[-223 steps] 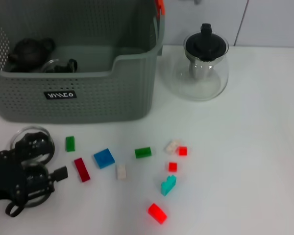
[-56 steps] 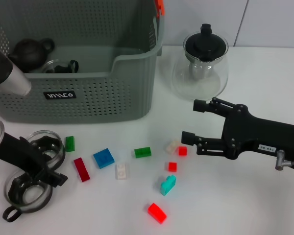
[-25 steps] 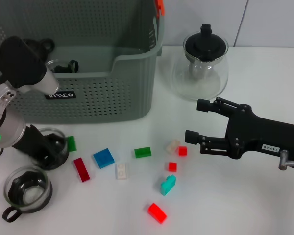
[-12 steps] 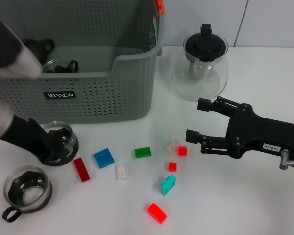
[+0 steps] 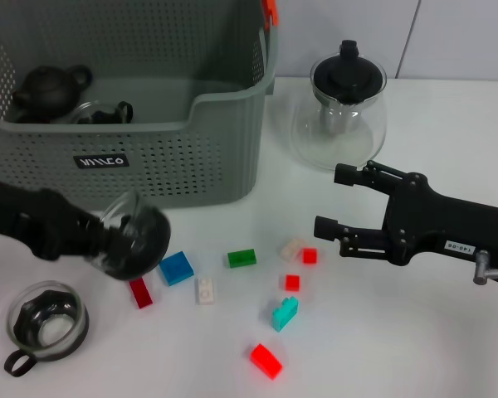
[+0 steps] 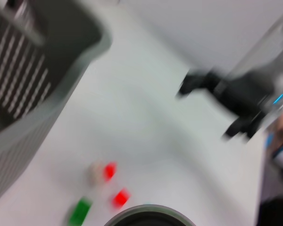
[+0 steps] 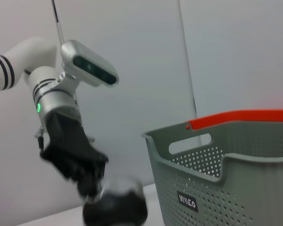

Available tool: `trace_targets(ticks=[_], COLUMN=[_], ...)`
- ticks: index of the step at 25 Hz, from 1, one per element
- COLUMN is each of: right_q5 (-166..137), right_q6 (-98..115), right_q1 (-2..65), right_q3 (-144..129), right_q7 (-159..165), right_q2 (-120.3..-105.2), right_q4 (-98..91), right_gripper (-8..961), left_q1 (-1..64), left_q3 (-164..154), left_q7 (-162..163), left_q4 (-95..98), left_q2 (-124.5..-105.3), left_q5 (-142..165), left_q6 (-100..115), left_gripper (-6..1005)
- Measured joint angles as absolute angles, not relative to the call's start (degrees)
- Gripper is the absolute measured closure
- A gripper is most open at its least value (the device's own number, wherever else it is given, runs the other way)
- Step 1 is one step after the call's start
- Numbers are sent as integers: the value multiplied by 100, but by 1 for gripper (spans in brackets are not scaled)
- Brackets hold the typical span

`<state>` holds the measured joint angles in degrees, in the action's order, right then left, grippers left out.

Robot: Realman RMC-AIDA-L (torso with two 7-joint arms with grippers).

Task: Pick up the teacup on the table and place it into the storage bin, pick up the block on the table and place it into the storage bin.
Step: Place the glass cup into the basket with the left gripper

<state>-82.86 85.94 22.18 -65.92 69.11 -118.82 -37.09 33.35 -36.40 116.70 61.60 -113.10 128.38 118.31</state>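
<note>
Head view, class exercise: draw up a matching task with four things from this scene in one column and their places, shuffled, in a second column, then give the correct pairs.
Things:
1. dark teapot
2. glass teacup
3. glass pitcher
4. blue block

Places:
A. on the table by the red and green blocks
B. inside the storage bin
C. held by the left gripper
D. standing beside the bin

Pairs: 1-B, 2-C, 3-D, 4-A
</note>
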Motion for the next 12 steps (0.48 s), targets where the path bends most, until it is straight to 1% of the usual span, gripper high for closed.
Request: trace_targets(ticks=[2,4,12], right_q5=[-8286,-8289,-8309], right_q6=[8595,8596,8596], right_q1=[2228,2237,2256], right_q3=[-6592,-6591,-6591], right_q7=[6939,6951,6946], right_q2=[-11883,-11883,-11893], right_q4=[-3709,-3709,-3709], right_gripper=[10,10,10], left_q1=[3281,3238,3389], left_q3=[-3565,-3404,-2508], left_q7=[11672,11677,12363], left_q4=[5987,5866,5427], left_q2=[-11221,-11171,-11135], left_q5=[12410,12011,9813], left_q6=[11835,11840,11571], left_gripper=[952,952,952])
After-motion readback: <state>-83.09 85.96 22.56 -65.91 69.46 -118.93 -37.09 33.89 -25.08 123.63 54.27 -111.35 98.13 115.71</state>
